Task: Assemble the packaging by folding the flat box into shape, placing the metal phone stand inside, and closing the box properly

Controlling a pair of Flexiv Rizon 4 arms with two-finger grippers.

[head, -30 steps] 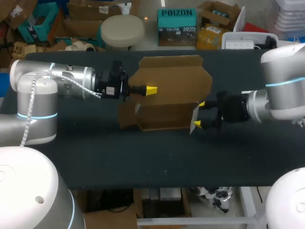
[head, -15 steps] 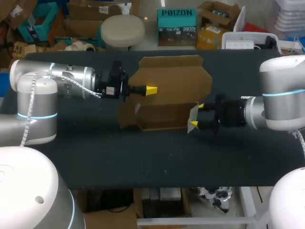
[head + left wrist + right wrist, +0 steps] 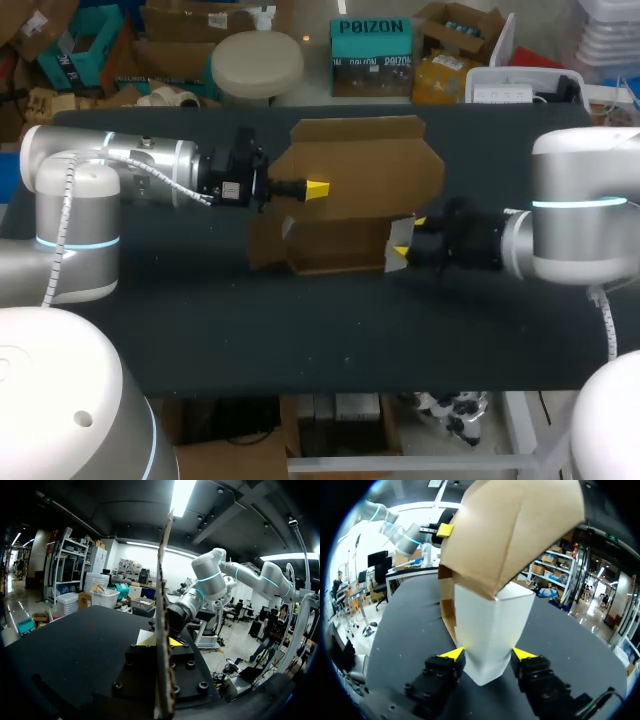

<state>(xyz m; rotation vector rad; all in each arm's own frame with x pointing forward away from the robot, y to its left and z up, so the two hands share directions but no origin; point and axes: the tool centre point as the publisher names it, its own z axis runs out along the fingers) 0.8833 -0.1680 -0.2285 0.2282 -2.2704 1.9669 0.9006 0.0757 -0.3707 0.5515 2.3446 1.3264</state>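
A brown cardboard box (image 3: 335, 245) lies half folded in the middle of the table, and its big lid panel (image 3: 365, 170) stands up behind it. My left gripper (image 3: 317, 188) is shut on that panel from the left. In the left wrist view the panel (image 3: 162, 630) rises edge-on out of the gripper. My right gripper (image 3: 408, 242) is at the box's right end. In the right wrist view the white end flap (image 3: 487, 625) sits between its fingers, and both yellow tips (image 3: 452, 653) press its sides, so my right gripper (image 3: 488, 655) is closing on it.
The black tabletop (image 3: 200, 320) spreads wide in front of the box towards its front edge. Its back edge runs just behind the raised panel. My left arm (image 3: 120, 170) lies low along the table's left side.
My right gripper has moved left onto the box's end, and its fingers have narrowed around the white flap. The flap has swung inward. The left arm and the panel have stayed still.
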